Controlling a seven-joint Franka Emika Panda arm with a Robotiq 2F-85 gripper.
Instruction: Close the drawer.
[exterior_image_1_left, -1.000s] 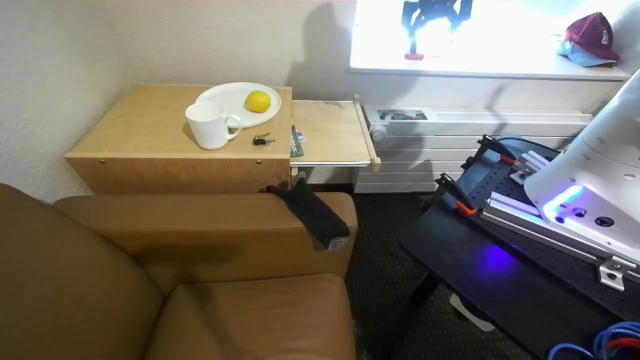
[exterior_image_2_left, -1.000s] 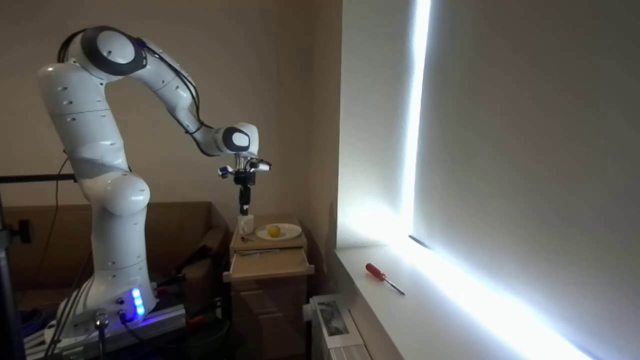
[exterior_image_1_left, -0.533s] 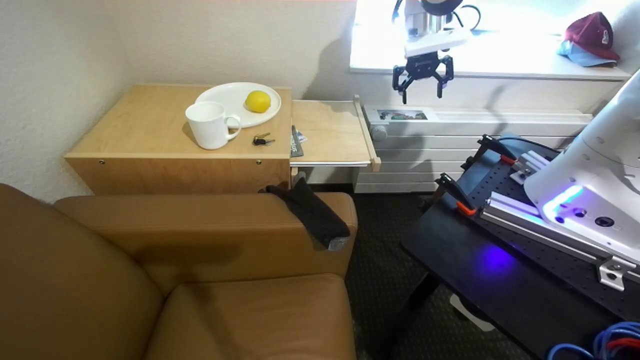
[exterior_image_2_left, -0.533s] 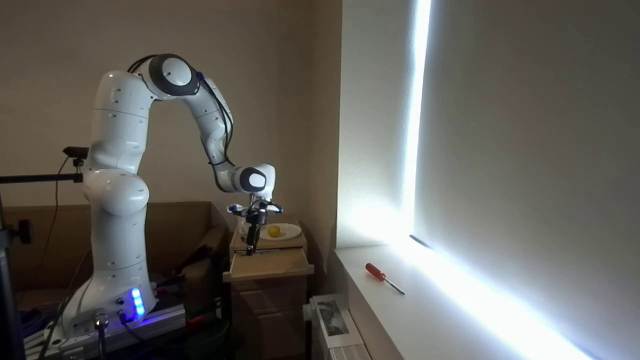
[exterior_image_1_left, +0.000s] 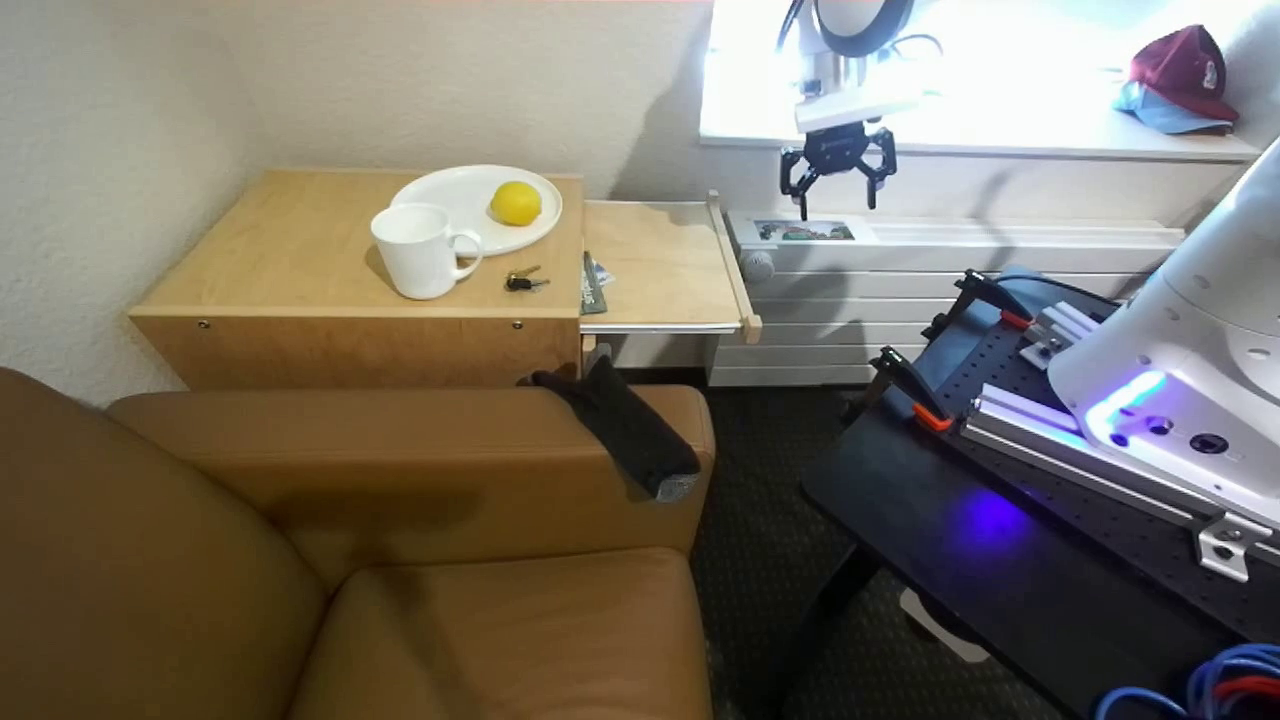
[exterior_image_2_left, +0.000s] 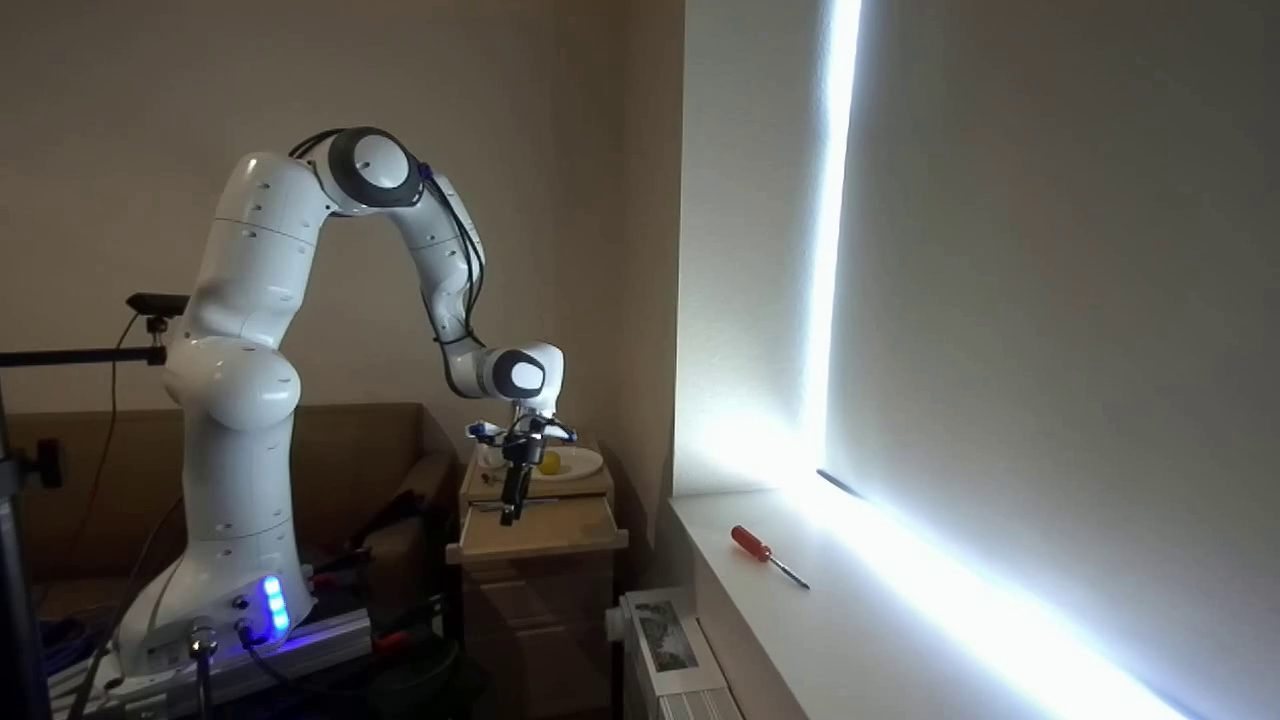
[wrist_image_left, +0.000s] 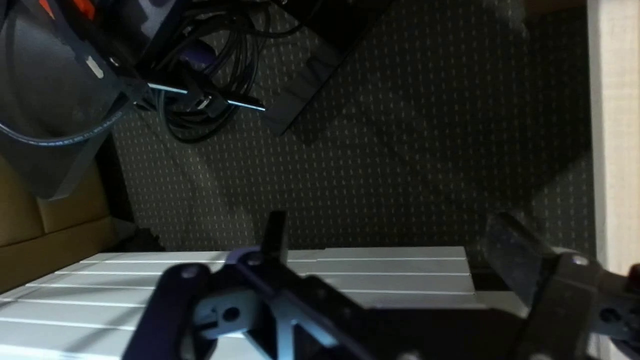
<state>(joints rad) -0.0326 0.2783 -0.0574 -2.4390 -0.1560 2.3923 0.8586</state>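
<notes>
The light tan wooden drawer (exterior_image_1_left: 665, 262) is pulled out of its cabinet (exterior_image_1_left: 300, 235) in both exterior views, with its front rail facing the radiator. It also shows in an exterior view (exterior_image_2_left: 565, 528), and a pale wooden edge (wrist_image_left: 620, 125) shows at the right of the wrist view. Dark and printed flat items lie inside it at the cabinet end. My gripper (exterior_image_1_left: 838, 207) is open and empty, beyond the drawer's front on the radiator side. In an exterior view the gripper (exterior_image_2_left: 512, 518) overlaps the drawer. In the wrist view its fingers (wrist_image_left: 390, 225) stand wide apart.
A white mug (exterior_image_1_left: 415, 252), a plate (exterior_image_1_left: 470, 195) with a lemon (exterior_image_1_left: 516, 203), and keys (exterior_image_1_left: 525, 282) stand on the cabinet top. A white radiator (exterior_image_1_left: 950, 260) and windowsill (exterior_image_1_left: 960, 140) are near the gripper. A brown armchair (exterior_image_1_left: 400, 450) with a dark sock-like cloth (exterior_image_1_left: 630, 430) stands beside the cabinet.
The arm has come down and forward from high up, lowering the gripper from windowsill height to near the drawer's front, more slowly in the last half second. The drawer has not moved.
</notes>
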